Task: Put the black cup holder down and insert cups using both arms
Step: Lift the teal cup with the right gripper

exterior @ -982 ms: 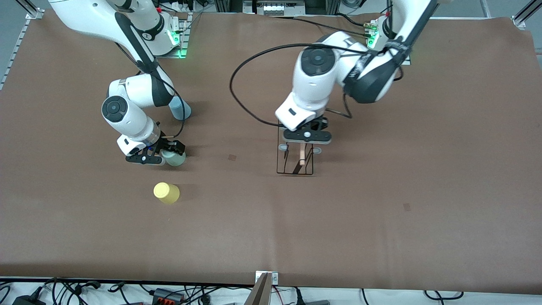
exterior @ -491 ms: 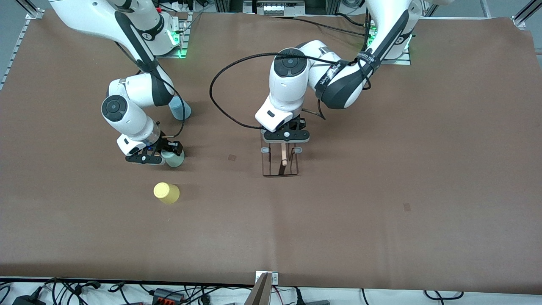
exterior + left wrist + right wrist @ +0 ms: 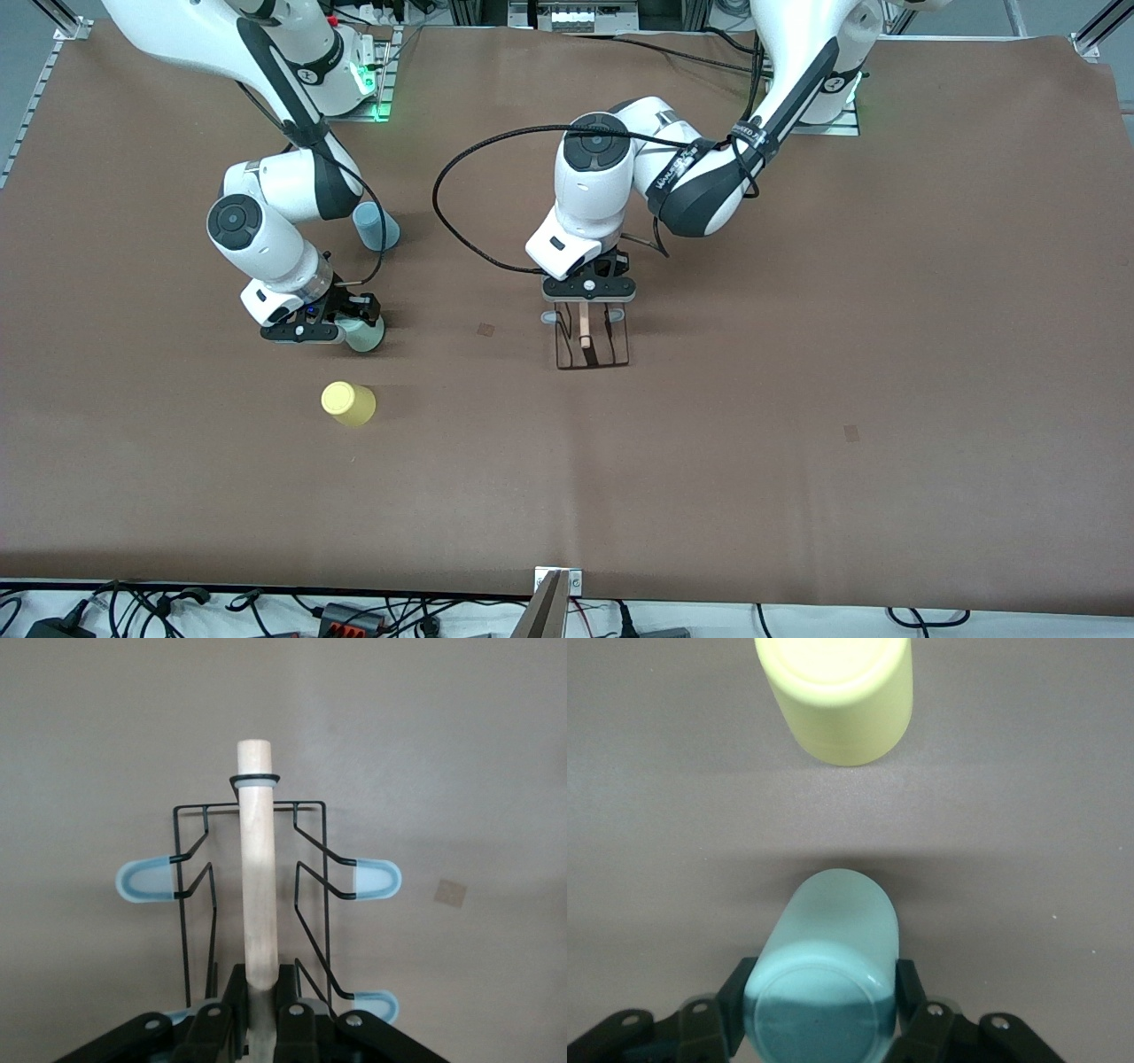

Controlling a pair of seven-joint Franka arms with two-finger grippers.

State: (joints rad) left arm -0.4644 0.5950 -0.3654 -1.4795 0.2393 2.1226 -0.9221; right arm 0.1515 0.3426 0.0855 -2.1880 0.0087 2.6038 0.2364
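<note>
Both end effectors [image 3: 588, 306] [image 3: 357, 321] apparently clamped.

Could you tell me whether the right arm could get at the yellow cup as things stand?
Probably not yet: the right gripper is shut on the green cup. The yellow cup stands close by with bare table around it.
</note>
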